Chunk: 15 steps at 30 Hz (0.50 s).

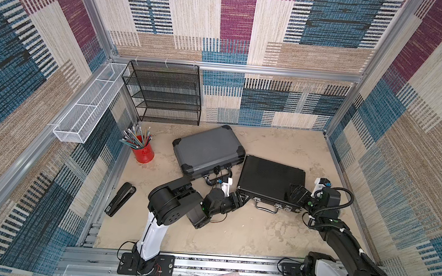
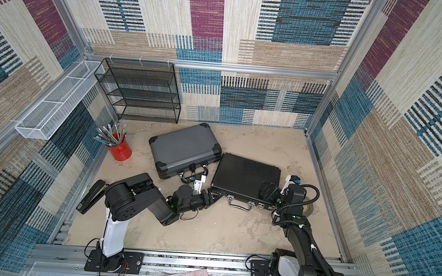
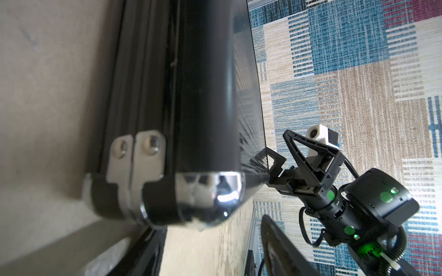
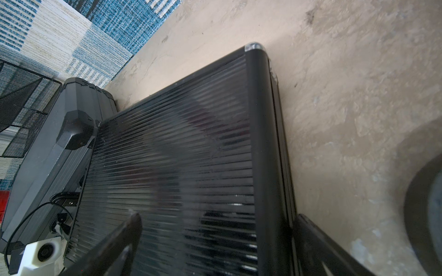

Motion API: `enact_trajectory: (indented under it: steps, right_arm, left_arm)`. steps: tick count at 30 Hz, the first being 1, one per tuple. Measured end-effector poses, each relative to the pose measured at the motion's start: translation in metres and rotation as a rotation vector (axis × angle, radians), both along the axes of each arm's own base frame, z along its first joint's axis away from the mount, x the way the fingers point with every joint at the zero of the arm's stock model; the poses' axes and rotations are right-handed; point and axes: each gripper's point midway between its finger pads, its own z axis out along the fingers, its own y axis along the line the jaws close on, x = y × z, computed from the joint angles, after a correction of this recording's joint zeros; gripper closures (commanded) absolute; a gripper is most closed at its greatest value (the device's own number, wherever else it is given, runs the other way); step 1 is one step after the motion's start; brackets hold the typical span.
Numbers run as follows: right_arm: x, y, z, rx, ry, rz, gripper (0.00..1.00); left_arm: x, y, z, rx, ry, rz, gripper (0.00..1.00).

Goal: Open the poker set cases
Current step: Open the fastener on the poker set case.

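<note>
In both top views nothing is opened yet, both lids lie flat. The grey case (image 1: 207, 148) sits mid-table toward the back edge; ribbed matte shell, black faceted corner caps. The black case (image 1: 271, 179) touches its corner, nearer the table's (image 1: 260, 231) right edge; fine glossy ribs, silver latches (image 1: 256, 200) and handle (image 1: 265, 208) on the near side. My left gripper (image 1: 239, 198) is at its near left corner, my right gripper (image 1: 296, 195) at the near right.

Left wrist: black case (image 3: 208, 95) close and blurred; rounded chrome corner cap (image 3: 210, 191); silver riveted plate (image 3: 136, 153) across a shut seam; my left fingers at the bottom edge, partly spread; right gripper (image 3: 276, 141) spread at the lid.

Right wrist: right gripper (image 4: 218, 216) wide apart, one finger over the ribbed lid, one outside the side wall, holding nothing; grey case (image 4: 47, 155) alongside. I judge latches and both lids remain.
</note>
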Motion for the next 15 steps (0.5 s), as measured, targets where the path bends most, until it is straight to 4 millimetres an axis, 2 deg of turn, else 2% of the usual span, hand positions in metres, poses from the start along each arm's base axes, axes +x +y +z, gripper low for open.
enact_trajectory:
  steps: [15]
  right_arm:
    - [0.0005, 0.0001, -0.0031, 0.002, 0.013, 0.001, 0.0]
  left_arm:
    - [-0.0028, -0.0012, 0.0035, -0.034, -0.059, -0.057, 0.36]
